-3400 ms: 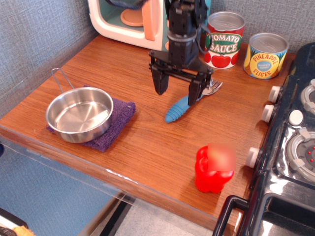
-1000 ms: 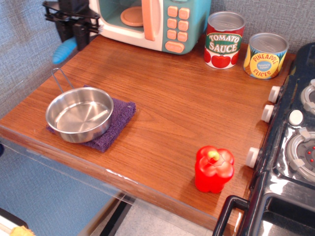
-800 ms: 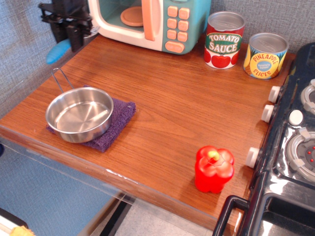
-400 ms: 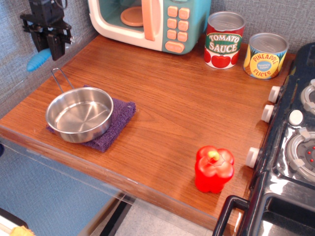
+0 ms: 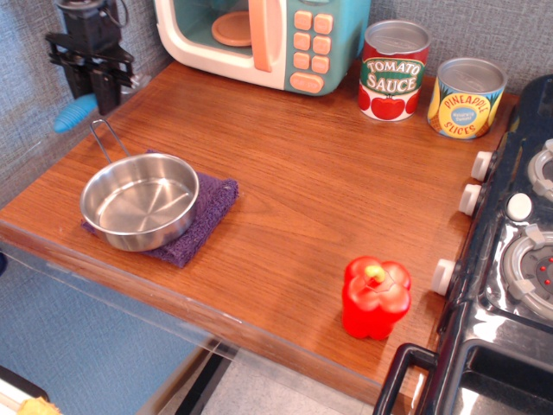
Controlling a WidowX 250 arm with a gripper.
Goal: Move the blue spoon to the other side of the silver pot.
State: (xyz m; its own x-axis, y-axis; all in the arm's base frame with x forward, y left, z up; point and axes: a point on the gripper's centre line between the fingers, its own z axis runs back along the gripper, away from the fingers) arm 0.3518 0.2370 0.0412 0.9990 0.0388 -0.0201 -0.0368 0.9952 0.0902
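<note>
Blue-handled fork (image 5: pixel 74 113) in air past far-left table corner, handle tip poking down-left, head hidden behind fingers. Black robot gripper (image 5: pixel 93 84) clamped on it. Shallow shiny steel pot (image 5: pixel 139 200) with wire loop handle below, on purple cloth (image 5: pixel 210 210), wooden tabletop (image 5: pixel 320 190). Teal toy microwave (image 5: pixel 268 35) behind, right of gripper.

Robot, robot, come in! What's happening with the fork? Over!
Gripper shut on blue fork, held at table's far-left corner. Silver pot on purple cloth, nearer the front. Nothing in the way.
</note>
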